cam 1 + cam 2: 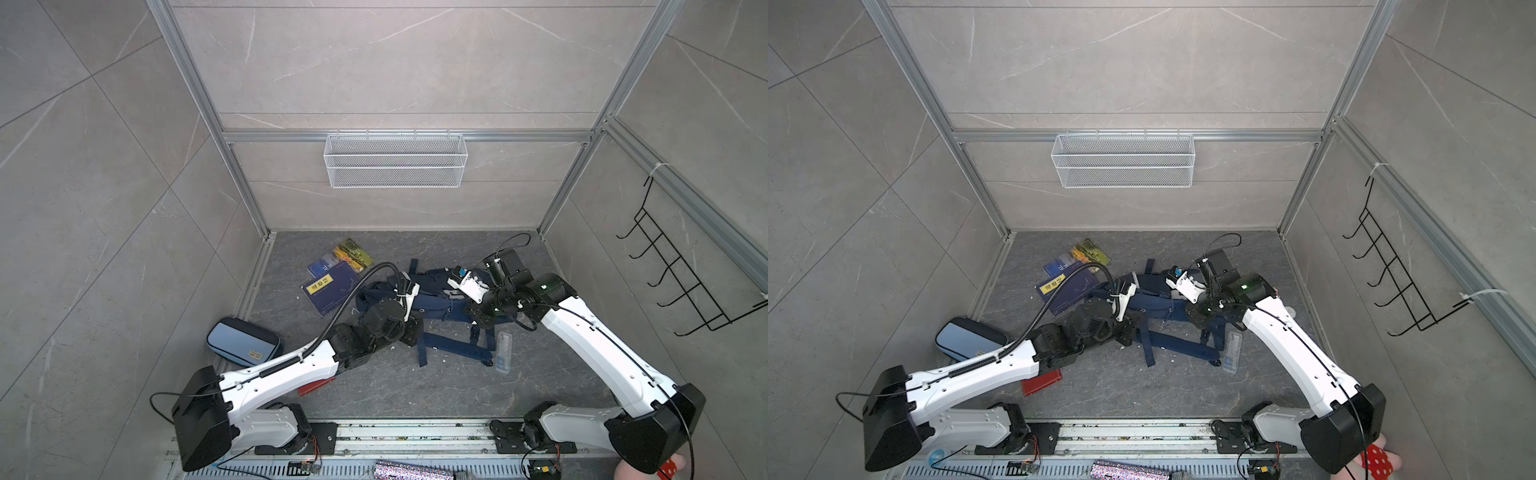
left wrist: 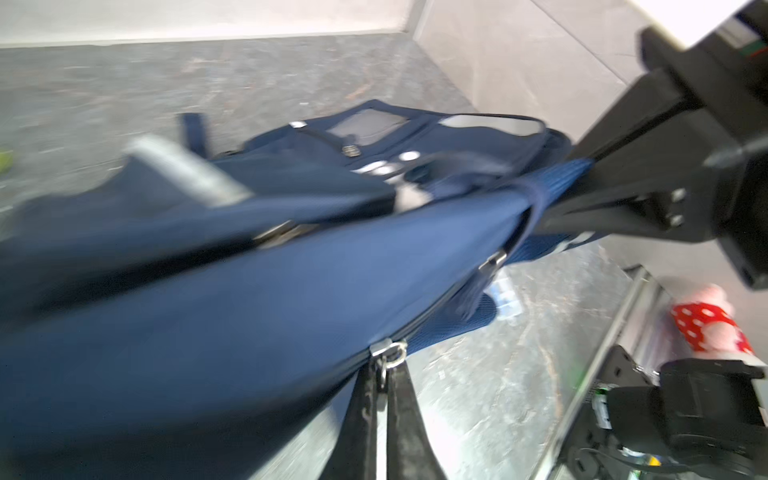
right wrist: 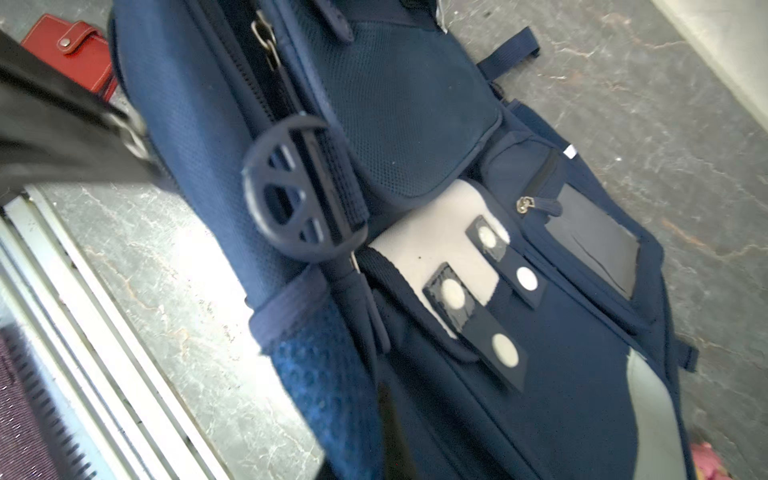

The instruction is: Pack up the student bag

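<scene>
Bag (image 1: 432, 305) lay on floor (image 1: 415, 386) btw arms. L gripper (image 2: 381, 376) was pinched on zip pull (image 2: 388, 356); R gripper (image 2: 579, 183) clamped bag's side. Best bet was R keeping it taut, L drawing pull along track quickly.

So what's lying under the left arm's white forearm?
A red case, only one end showing in both top views; the left arm hides the rest. The right wrist view shows its snap tab.
</scene>
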{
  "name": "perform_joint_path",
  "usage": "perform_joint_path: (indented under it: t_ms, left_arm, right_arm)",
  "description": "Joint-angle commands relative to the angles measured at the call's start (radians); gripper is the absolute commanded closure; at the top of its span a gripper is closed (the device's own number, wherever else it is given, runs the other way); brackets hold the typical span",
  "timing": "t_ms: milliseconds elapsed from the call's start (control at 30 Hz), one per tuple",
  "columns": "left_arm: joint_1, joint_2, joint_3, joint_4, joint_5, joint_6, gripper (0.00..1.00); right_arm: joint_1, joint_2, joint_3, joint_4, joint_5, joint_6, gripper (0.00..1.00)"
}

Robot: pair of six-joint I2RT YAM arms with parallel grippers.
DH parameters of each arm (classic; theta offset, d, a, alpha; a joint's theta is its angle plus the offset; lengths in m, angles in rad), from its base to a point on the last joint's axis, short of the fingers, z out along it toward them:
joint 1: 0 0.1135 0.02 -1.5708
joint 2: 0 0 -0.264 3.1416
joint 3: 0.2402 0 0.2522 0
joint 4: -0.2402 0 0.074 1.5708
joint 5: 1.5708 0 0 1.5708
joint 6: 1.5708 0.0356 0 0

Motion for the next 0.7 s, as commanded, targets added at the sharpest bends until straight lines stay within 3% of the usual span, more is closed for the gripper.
perform_joint_path:
  t_ms: [0,100,233,300,467,500,533,667]
  left_arm:
    - [0.04,-0.096,-0.045,-0.107,-0.07,-0.037,1.0]
    - [0.073,-0.159,-0.076,-0.152,-0.065,-0.038,1.0]
    - [0.092,-0.183,-0.076,-0.158,0.023,0.012,1.0]
    - [0.092,-0.158,-0.054,-0.138,0.107,0.034,1.0]
    - [0.092,-0.121,-0.021,-0.083,0.279,0.049,1.0]
    - [0.09,-0.116,-0.01,-0.082,0.306,0.052,1.0]
    - [0.088,-0.111,-0.001,-0.083,0.332,0.051,1.0]
    - [0.072,-0.088,0.028,-0.083,0.388,0.051,1.0]
  right_arm:
    - [-0.022,-0.06,-0.017,0.1,0.043,0.021,1.0]
    - [-0.032,-0.089,-0.044,0.149,0.085,0.026,1.0]
    - [-0.059,-0.121,-0.093,0.223,0.112,0.05,0.99]
    - [-0.06,-0.122,-0.112,0.24,0.104,0.039,0.9]
    - [-0.059,-0.152,-0.122,0.235,0.003,0.003,0.35]
    - [-0.058,-0.181,-0.123,0.242,-0.036,0.004,0.12]
    - [-0.054,-0.2,-0.118,0.24,-0.062,0.009,0.01]
    - [-0.018,-0.204,-0.039,0.109,-0.172,0.013,0.0]
